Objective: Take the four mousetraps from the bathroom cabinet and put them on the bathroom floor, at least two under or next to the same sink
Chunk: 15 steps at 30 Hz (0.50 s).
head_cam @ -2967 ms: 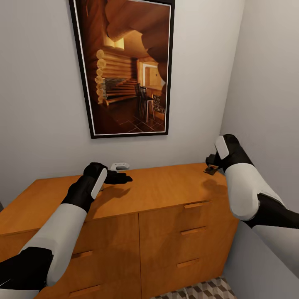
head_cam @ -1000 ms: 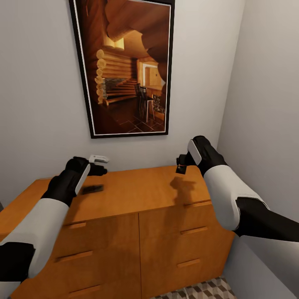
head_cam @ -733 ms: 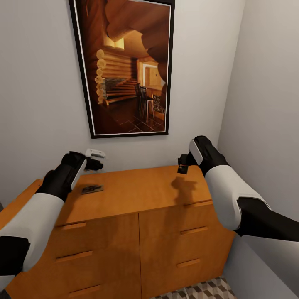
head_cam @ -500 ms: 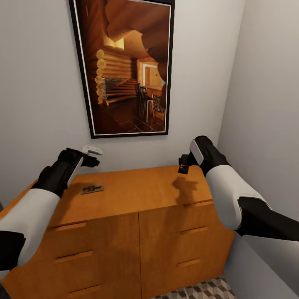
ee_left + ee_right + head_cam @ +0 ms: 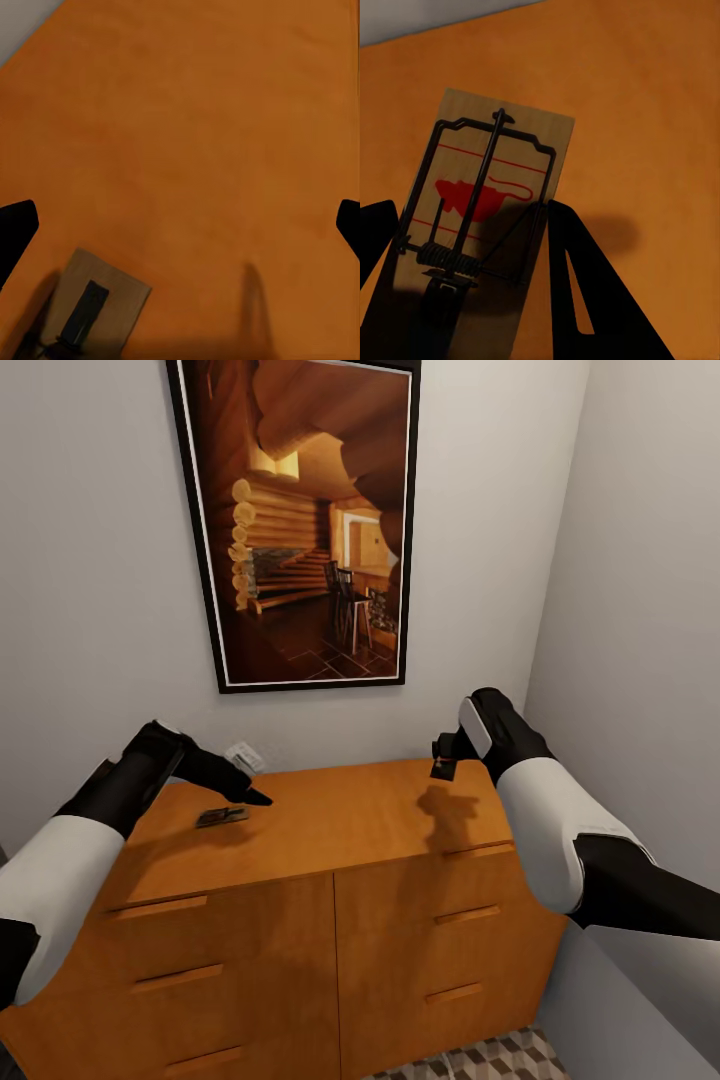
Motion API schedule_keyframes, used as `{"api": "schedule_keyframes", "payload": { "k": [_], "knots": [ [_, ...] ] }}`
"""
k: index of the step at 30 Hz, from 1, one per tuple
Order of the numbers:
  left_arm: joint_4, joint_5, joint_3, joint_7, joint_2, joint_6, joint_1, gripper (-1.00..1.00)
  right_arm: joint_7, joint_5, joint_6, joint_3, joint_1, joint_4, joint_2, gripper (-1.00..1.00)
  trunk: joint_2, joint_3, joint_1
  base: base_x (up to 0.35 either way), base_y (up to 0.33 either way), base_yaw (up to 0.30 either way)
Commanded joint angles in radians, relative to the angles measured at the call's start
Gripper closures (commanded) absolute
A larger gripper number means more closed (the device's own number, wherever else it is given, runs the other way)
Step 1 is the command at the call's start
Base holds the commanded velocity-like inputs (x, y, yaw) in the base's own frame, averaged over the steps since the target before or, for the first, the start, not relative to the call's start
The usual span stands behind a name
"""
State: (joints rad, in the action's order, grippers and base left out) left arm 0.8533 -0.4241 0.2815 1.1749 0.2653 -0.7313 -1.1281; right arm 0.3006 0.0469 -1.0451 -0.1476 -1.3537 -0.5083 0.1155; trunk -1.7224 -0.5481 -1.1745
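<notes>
Right gripper holds a mousetrap clamped between its fingers, lifted clear above the cabinet top near the back-right corner; its shadow falls on the wood just below. In the right wrist view the board sits between the two fingers w/ the red mark and wire bar facing the camera, grip on the spring end.

Left gripper is spread wide and empty, angled down over the cabinet top. The second mousetrap lies flat on the wood just below and slightly behind the fingertips; in the left wrist view it shows near the left finger, off-centre, not between the two. The small white piece beside the gripper is part of its own wrist; not a target.

Step in hand, as I read it: left pick of that second trap. To do it well: shift the gripper back toward the trap so the board centres between the fingers, square the wrist to the board's short side, come down till the tips nearly touch wood, then close. Board is thin and flat, so prob. easy to push instead of pinch. Keep the right arm steady meanwhile. Can't tell where the other two traps are.
</notes>
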Motion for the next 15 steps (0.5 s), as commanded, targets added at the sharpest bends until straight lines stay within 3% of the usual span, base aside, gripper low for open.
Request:
{"api": "schedule_keyframes", "payload": {
  "k": [1,6,15],
  "knots": [
    [0.001,-0.005,0.002,0.007,0.001,-0.001,-0.001,-1.00,0.007,0.005,-0.002,-0.006,-0.001,0.000,0.001,1.00,-0.001,-0.001,0.000,0.000,0.000,0.000],
    [0.003,-0.004,0.009,0.030,0.015,0.061,-0.001,-1.00,0.007,0.005,-0.002,-0.006,-0.001,0.002,0.000,1.00,-0.001,-0.001,0.000,0.000,0.000,0.000],
    [0.004,-0.007,0.050,0.119,0.040,0.087,-0.001,-1.00,0.008,0.005,-0.002,-0.006,-0.001,0.002,0.001,1.00,-0.001,-0.001,0.000,0.000,0.000,0.000]
  ]
}}
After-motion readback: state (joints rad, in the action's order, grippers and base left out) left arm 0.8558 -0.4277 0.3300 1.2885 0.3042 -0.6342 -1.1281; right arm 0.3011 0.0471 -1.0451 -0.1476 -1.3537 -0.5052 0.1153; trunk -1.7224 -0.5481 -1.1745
